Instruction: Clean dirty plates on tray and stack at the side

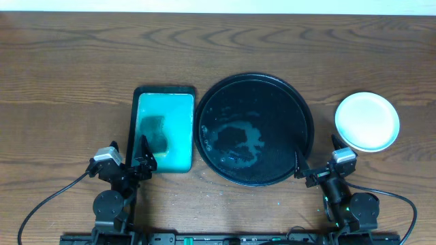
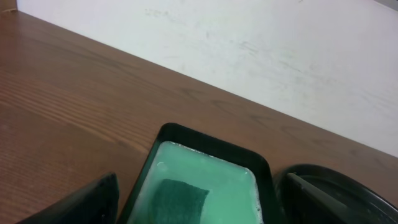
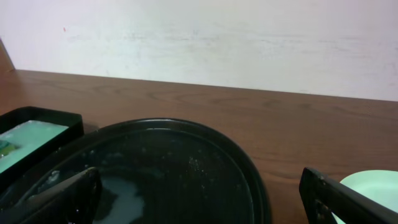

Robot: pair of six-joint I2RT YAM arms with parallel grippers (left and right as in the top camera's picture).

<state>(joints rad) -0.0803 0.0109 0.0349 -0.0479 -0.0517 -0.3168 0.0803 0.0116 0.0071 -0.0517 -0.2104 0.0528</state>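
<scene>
Two grippers sit at the near edge of the table (image 1: 68, 68) in the overhead view. The left gripper (image 1: 129, 155) is spread wide and empty at the near corner of the teal tray (image 1: 163, 92). The right gripper (image 1: 317, 160) is equally wide and empty by the near rim of the tray (image 1: 304, 112). The plates (image 1: 366, 121) lie as one white round pile right of the tray, apart from it.

In the left wrist view, the fingers (image 2: 87, 202) stand far apart, gripping nothing. The teal tray (image 2: 205, 144) and its dark sponge (image 2: 180, 198) lie ahead.

In the right wrist view, the fingers (image 3: 62, 199) are also wide with nothing held. The wet-smeared tray (image 3: 186, 132) is ahead, and the plates (image 3: 373, 186) show at the right edge.

Overhead, we look straight down; our wrist views sit low, face the wall (image 3: 205, 37), and share the black tray (image 3: 186, 143).
</scene>
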